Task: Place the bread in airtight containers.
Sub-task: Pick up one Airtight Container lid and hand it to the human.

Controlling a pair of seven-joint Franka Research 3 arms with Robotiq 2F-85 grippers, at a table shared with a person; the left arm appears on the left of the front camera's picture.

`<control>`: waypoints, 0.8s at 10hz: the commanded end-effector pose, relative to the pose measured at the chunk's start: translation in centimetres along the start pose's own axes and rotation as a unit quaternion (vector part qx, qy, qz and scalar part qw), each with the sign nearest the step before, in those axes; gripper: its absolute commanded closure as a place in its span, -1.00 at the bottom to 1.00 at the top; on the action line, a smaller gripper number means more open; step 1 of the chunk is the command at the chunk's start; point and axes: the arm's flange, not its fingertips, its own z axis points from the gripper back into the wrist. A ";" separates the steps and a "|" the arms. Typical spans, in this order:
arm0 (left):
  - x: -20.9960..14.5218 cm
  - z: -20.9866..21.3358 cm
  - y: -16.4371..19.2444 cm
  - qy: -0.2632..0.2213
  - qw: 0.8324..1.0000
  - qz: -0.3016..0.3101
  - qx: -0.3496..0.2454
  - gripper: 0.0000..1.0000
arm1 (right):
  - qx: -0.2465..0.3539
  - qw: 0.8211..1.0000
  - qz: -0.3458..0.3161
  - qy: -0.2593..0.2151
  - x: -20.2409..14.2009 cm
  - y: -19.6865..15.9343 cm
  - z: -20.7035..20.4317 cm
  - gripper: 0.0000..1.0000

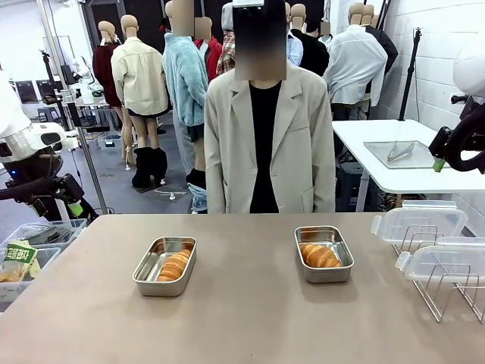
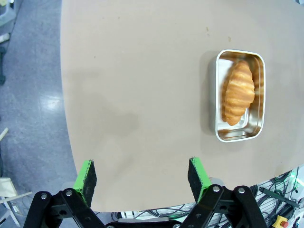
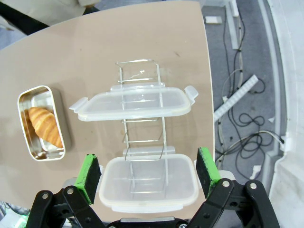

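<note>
Sitting uncovered: 2 rolls in 2 pans

Near the wire rack (image 1: 447,292), 1 steel pan (image 1: 323,254) holds a roll (image 1: 320,255); well apart from the rack, the other pan (image 1: 164,265) holds the second roll (image 1: 174,265); both rest on the bench (image 1: 242,326); 2 clear lids (image 1: 420,221) lean on the rack; the right claw (image 3: 148,173) hangs above the rack, fingers apart, empty; the left claw (image 2: 142,175) likewise gapes, empty.

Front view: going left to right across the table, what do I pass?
left pan holding one roll → right pan holding the other roll → wire rack carrying clear lids
</note>
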 end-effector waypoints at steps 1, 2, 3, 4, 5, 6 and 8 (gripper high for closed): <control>0.1 0.0 0.2 0.000 1.000 0.001 -0.002 -1.00 | -0.006 1.000 -0.004 0.001 -0.1 0.2 0.1 -1.00; 0.1 0.0 0.2 0.000 1.000 0.001 -0.002 -1.00 | -0.006 1.000 -0.004 0.001 -0.1 0.2 0.1 -1.00; 0.1 0.0 0.2 0.000 1.000 0.001 -0.002 -1.00 | -0.006 1.000 -0.004 0.001 -0.1 0.2 0.1 -1.00; 0.1 0.0 0.2 0.000 1.000 0.001 -0.002 -1.00 | -0.006 1.000 -0.004 0.001 -0.1 0.2 0.1 -1.00; 0.1 0.0 0.2 0.000 1.000 0.001 -0.002 -1.00 | -0.006 1.000 -0.004 0.001 -0.1 0.2 0.1 -1.00; 0.1 0.0 0.2 0.000 1.000 0.001 -0.002 -1.00 | -0.006 1.000 -0.004 0.001 -0.1 0.2 0.1 -1.00; 0.1 0.0 0.2 0.000 1.000 0.001 -0.002 -1.00 | -0.006 1.000 -0.004 0.001 -0.1 0.2 0.1 -1.00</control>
